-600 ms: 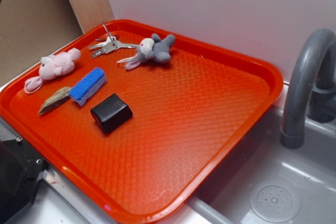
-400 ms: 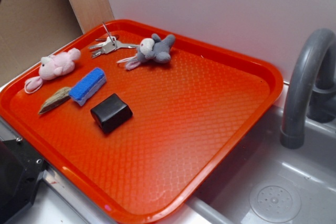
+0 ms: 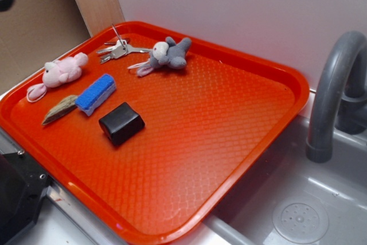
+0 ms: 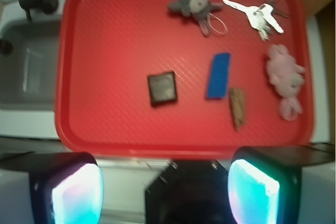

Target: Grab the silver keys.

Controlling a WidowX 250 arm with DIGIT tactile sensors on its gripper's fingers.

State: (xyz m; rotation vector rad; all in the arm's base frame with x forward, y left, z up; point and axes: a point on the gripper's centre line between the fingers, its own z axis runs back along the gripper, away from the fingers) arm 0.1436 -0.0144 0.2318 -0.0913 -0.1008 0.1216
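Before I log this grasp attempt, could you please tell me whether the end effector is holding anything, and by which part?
Nothing is held. The end effector is open and empty, above the near edge of the tray; the silver keys lie untouched in a far corner.

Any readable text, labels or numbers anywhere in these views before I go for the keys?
None readable. The silver keys might carry stamps, but they are too small and blurred to tell. The black block, blue sponge, orange tray and both plush toys show no print.
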